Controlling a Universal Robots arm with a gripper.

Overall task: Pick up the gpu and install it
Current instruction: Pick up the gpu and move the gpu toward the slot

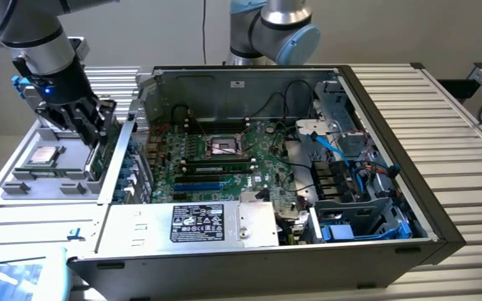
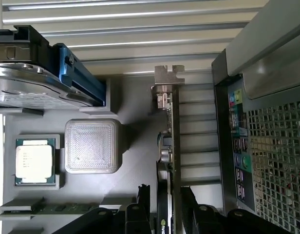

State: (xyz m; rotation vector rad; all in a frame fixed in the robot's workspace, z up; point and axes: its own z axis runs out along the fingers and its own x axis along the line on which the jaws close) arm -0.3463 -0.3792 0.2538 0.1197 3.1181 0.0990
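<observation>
The gpu stands on edge in a slot of the grey parts tray, just outside the open computer case on the exterior view's left. In the wrist view the gpu appears edge-on, a thin green board with its silver end bracket at the far end. My gripper hangs over the card. Its black fingers straddle the near end of the gpu, one on each side, and the gripper is open. The green motherboard lies inside the case.
The tray also holds a CPU, a grey square block, a RAM stick and a blue-railed drive. The case's rear panel stands close beside the card. A second robot arm rises behind the case.
</observation>
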